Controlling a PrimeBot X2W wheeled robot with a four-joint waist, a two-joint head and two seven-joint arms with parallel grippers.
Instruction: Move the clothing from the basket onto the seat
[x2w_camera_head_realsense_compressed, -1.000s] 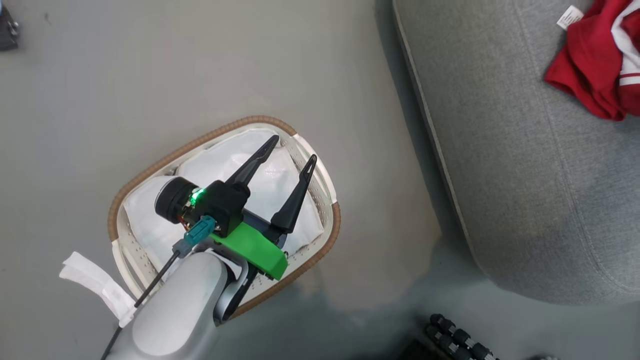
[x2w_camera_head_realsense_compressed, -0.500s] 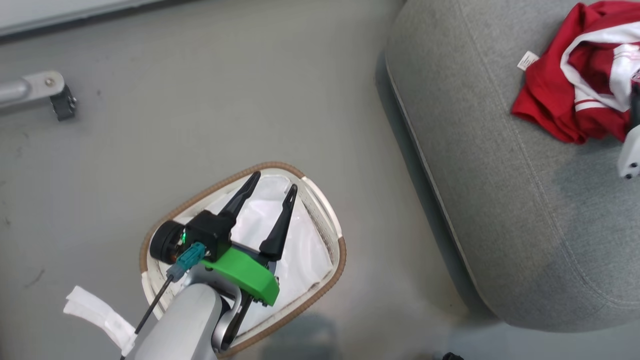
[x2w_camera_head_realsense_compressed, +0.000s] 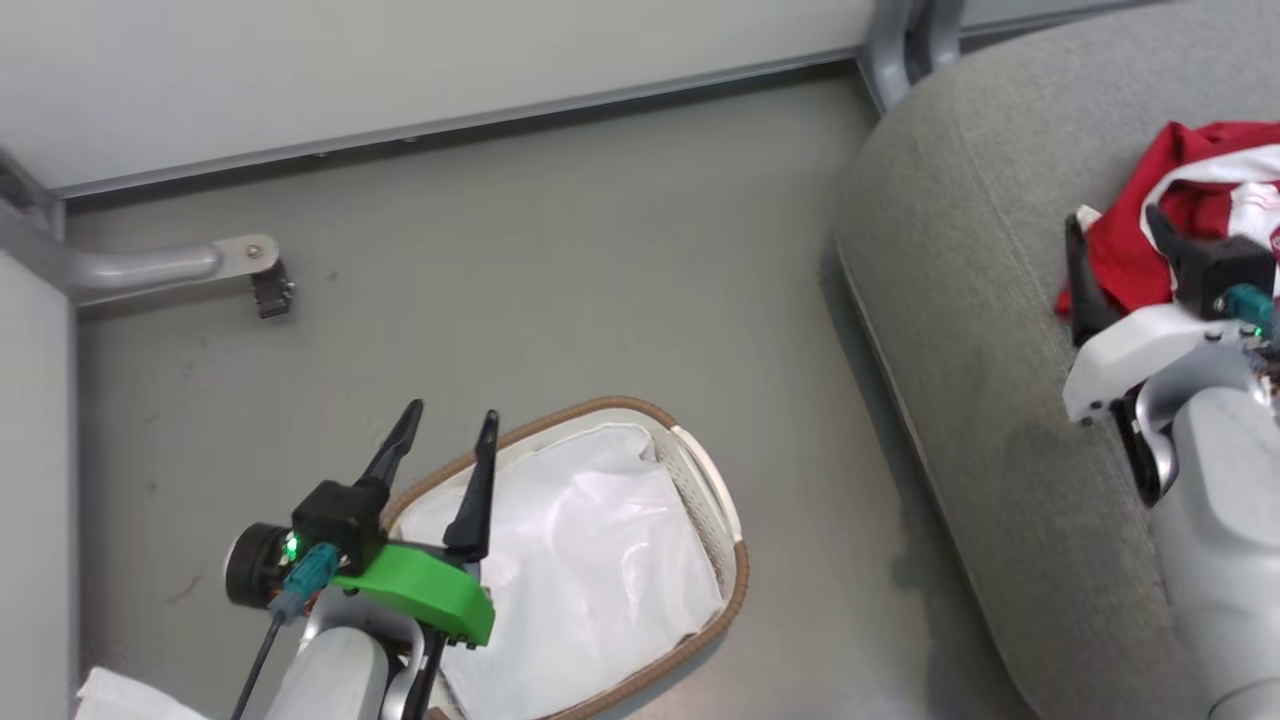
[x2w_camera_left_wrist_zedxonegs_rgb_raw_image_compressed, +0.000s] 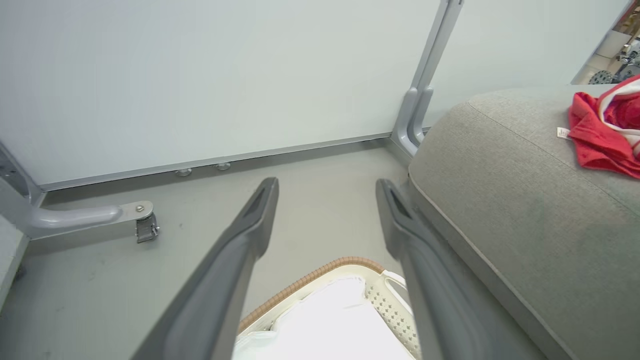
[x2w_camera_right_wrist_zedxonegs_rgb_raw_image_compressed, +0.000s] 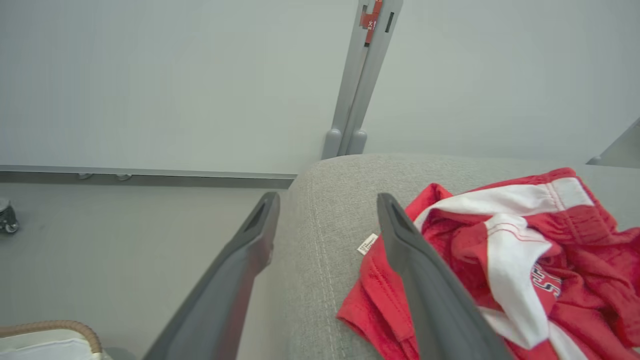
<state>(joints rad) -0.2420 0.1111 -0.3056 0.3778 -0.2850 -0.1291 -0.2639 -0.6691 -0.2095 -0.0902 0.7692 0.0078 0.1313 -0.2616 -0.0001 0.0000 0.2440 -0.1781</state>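
Clothing (x2w_camera_right_wrist_zedxonegs_rgb_raw_image_compressed: 585, 305) was seen heaped on the seat (x2w_camera_head_realsense_compressed: 1000, 420), near its far end, with a small white tag (x2w_camera_right_wrist_zedxonegs_rgb_raw_image_compressed: 369, 243) lying on the grey fabric just beside the heap. Only white lining (x2w_camera_head_realsense_compressed: 580, 570) was seen inside the basket (x2w_camera_head_realsense_compressed: 738, 585), which stood on the floor (x2w_camera_head_realsense_compressed: 560, 300) near the seat's edge, not touching it. No red was spotted in the basket.

Left claw (x2w_camera_head_realsense_compressed: 451, 410) was held spread and empty above the basket's rim, fingertips out over the floor. Right claw (x2w_camera_head_realsense_compressed: 1112, 216) was likewise spread, nothing pinched, poised over the seat at the heap's near edge. Contact between its fingers and the fabric could not be confirmed.

Transfer was judged not yet done. Grasping the clothing and moving it into the basket was judged to be left.

Not resolved:
- The number of garments could not be counted. The heap was bunched, with red folds and white bands overlapping.
- The heap's right side was cut off by the frame edge in the head view, and part of it was masked by the right claw.
- The basket's near end was covered by the left arm (x2w_camera_head_realsense_compressed: 330, 670) and cropped at the bottom edge, so anything there or under the lining's folds could not be ruled out.
- A white object (x2w_camera_head_realsense_compressed: 120, 700) at the head view's lower-left corner was cropped and could not be identified.
- Lettering (x2w_camera_right_wrist_zedxonegs_rgb_raw_image_compressed: 545, 285) on the clothing was partly folded under and could not be read.
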